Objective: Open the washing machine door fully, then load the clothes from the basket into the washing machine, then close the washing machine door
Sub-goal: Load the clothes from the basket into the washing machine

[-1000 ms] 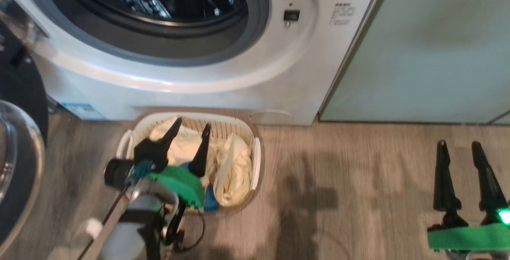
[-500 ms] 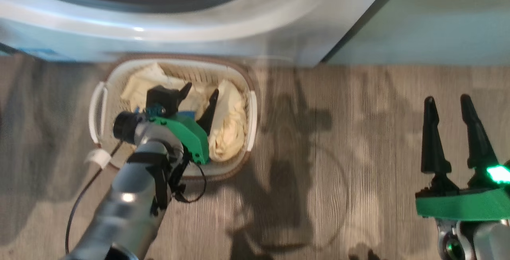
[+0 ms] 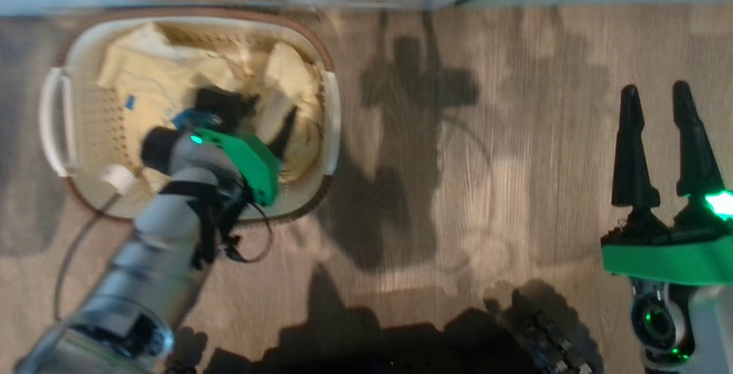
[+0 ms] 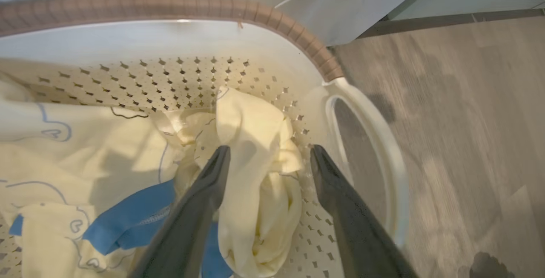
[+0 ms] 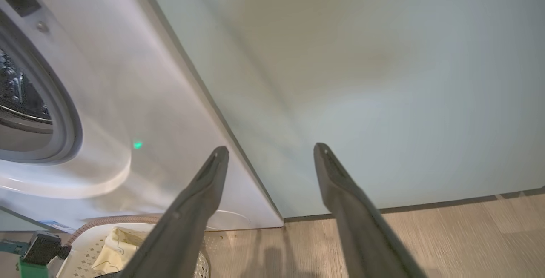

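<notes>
We stand on a grey-brown wood floor [image 3: 458, 133], by the white washing machine [image 5: 127, 99] and a pale green cabinet [image 5: 362, 78]. The cream plastic basket [image 4: 191, 39] lies with its long side along the machine. Our left gripper [image 4: 270, 148] has 2 fingers spread around bunched pale yellow clothes [image 4: 255, 120] inside. Our right gripper [image 3: 655, 87] is spread too, over floor.
</notes>
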